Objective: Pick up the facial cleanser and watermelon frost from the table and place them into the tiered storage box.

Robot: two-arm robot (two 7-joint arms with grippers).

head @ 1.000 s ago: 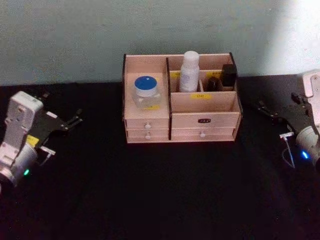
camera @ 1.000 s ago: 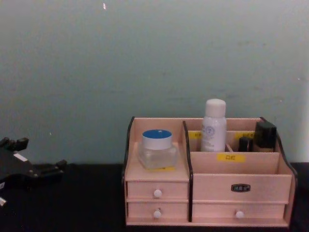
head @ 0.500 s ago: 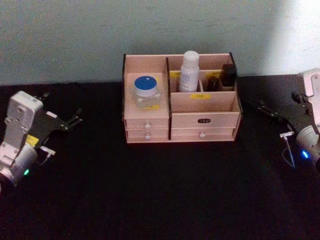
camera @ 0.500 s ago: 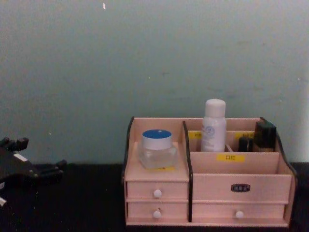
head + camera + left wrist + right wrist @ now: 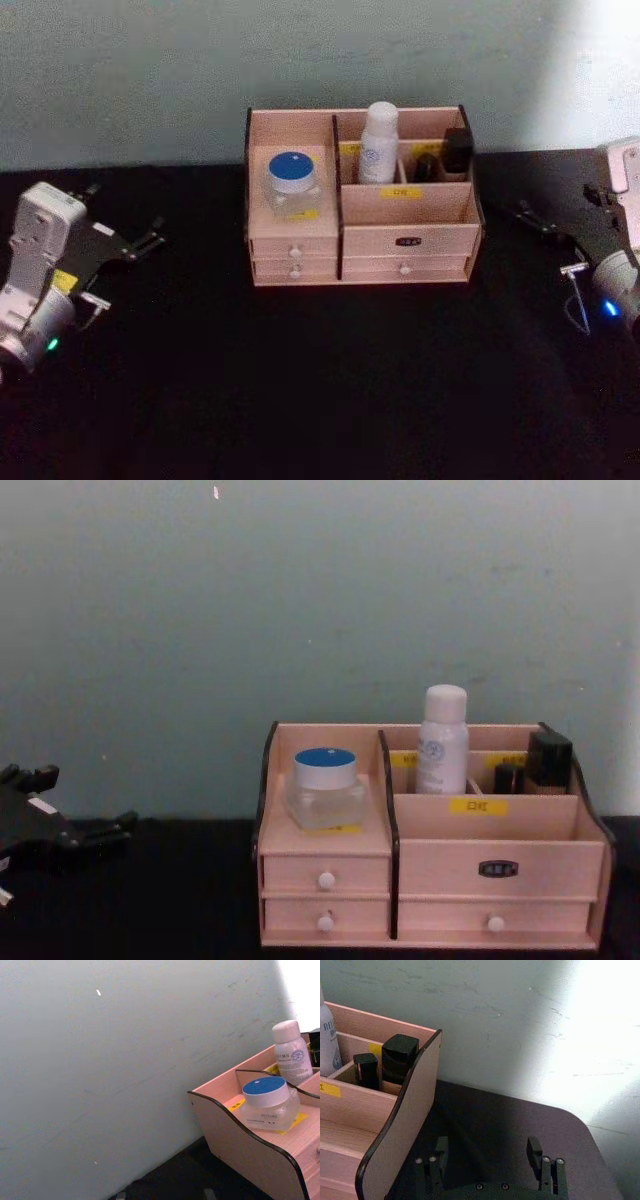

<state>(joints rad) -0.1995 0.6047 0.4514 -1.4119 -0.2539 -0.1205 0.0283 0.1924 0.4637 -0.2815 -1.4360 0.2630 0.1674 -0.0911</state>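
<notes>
Left pincer [image 5: 150,240] hovers low over the black bench [image 5: 320,380] at its far left, well apart from everything; its dark fingers are apart. At the middle, against the pale green wall [image 5: 150,70], stands the pale pinkish wooden tiered storage box [image 5: 410,205] with dark-edged dividers, yellow labels and white-knobbed drawers. Its left compartment holds a clear glass jar with a blue lid [image 5: 291,182]. Right of that, a white plastic bottle with a white cap [image 5: 378,142] stands upright in a rear compartment, and 2 small black containers [image 5: 447,152] sit in the rear right corner. Right pincer [image 5: 488,1147] rests just beyond the box's right wall, fingers spread apart, holding nothing.
</notes>
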